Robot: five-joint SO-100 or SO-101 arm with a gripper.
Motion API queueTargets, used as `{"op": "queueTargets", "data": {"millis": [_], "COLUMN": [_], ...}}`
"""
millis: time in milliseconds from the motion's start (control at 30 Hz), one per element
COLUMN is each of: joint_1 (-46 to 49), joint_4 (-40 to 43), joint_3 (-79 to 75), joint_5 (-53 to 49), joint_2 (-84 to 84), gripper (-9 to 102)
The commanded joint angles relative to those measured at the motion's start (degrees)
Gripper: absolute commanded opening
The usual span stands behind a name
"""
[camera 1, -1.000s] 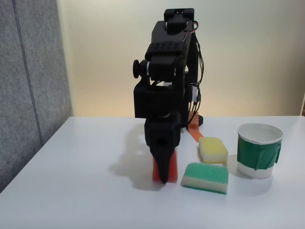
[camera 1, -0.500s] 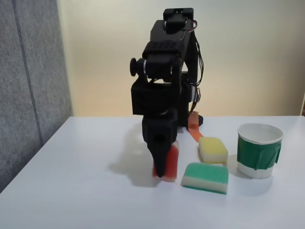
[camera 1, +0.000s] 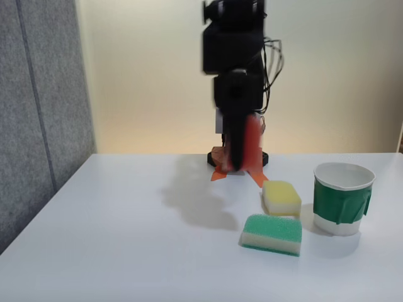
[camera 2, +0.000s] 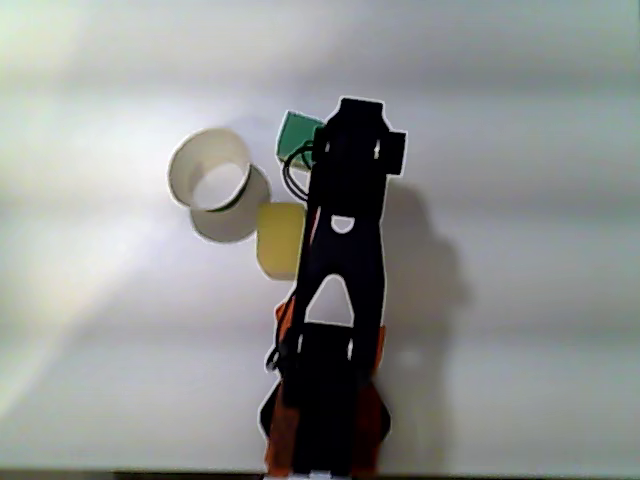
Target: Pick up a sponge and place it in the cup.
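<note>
In the fixed view my gripper (camera 1: 240, 165) hangs high above the table, blurred by motion, shut on the red sponge (camera 1: 252, 143), which stands on end against the dark finger. The cup (camera 1: 340, 202), white paper with a green band, stands on the table to the right, well below and apart from the sponge. Seen from above in the other view, the cup (camera 2: 180, 150) is at upper left, open and with nothing showing inside. The black arm (camera 2: 345, 230) reaches up the middle of that view, just right of it.
A yellow sponge (camera 1: 281, 197) and a green-topped sponge (camera 1: 272, 234) lie between the arm's base and the cup. From above the yellow sponge (camera 2: 278, 240) and green sponge (camera 2: 295, 135) lie along the arm's left side. A grey panel (camera 1: 38, 113) borders the white table (camera 1: 126, 251) on the left.
The gripper has risen from the table with the red sponge and swung back and to the right, toward the cup's side. The other sponges and the cup have not moved.
</note>
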Motion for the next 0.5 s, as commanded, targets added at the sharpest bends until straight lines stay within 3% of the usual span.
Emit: {"op": "queueTargets", "data": {"millis": [0, 467], "joint_1": [-3.7, -24.8], "joint_4": [-1.7, 0.3], "joint_3": [4.2, 1.6], "joint_5": [4.3, 15.3], "joint_2": [11.0, 10.5], "gripper": [0, 0]}}
